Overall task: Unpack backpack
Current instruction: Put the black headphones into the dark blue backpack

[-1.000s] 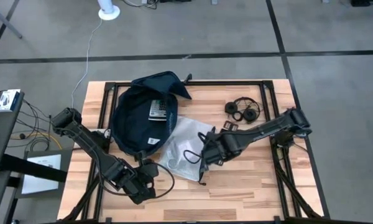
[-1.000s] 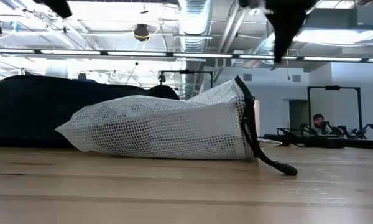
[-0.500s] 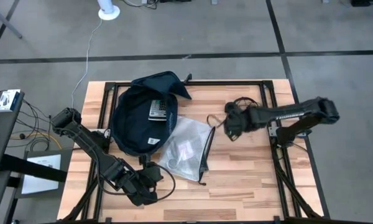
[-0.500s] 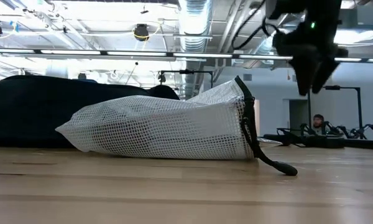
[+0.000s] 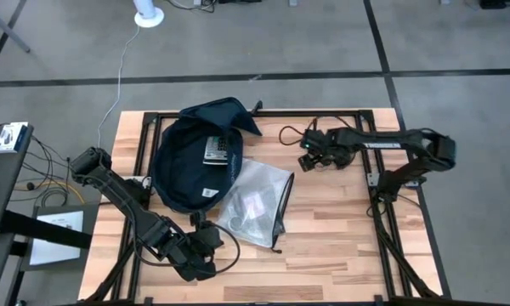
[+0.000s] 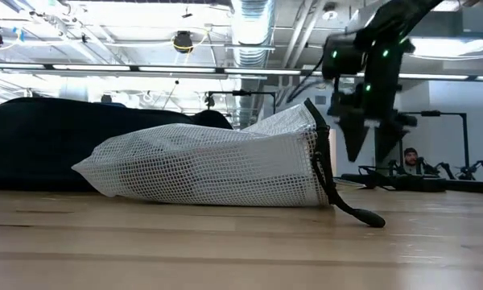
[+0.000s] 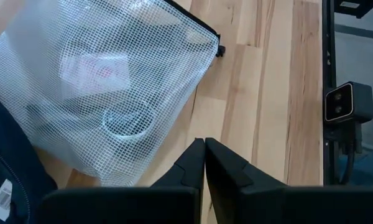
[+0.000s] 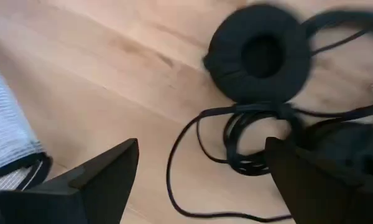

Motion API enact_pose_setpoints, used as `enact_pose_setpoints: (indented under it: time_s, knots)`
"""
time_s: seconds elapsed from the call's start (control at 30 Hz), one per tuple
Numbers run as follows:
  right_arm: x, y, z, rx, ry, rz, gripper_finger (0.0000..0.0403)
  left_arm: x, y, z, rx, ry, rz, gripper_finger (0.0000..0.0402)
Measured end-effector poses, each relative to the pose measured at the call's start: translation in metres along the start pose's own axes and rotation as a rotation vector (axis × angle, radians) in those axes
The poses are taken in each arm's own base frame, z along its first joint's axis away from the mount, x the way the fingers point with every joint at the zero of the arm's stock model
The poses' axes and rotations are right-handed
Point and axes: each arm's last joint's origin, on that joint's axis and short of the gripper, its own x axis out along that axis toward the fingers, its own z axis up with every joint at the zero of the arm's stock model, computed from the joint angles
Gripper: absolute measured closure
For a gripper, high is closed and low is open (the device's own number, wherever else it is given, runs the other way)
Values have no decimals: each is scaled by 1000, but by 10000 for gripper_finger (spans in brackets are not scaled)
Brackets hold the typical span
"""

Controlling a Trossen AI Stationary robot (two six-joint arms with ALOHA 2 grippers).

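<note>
mesh pouch [image 5: 257, 203], black headphones [image 8: 261, 53], wooden table [image 5: 331, 238]

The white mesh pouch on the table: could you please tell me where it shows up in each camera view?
High view: mesh pouch at table centre, against the backpack.
Low view: it fills the middle, the backpack behind it.
Left wrist view: it lies beyond the shut left hand, centred at.
Right wrist view: only a corner shows.
Shared landmark: its black zip edge.
</note>
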Motion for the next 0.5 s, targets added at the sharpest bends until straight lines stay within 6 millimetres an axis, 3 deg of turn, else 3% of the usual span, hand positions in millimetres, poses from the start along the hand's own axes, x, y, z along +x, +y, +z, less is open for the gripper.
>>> enact_pose_setpoints:
  time_s: [0.23,0.33,0.43,0.5]
  knots:
    - [50,-5,9,0,127,-115,72,0,0,0,-25,0,-2,402]
    - [60,-5,12,-11,146,-117,79,0,0,0,-25,1,-1,402]
    - [64,-3,13,-20,155,-85,115,0,0,0,-26,2,-1,402]
    - [59,-1,12,-28,145,-52,166,-1,0,0,-32,1,-1,402]
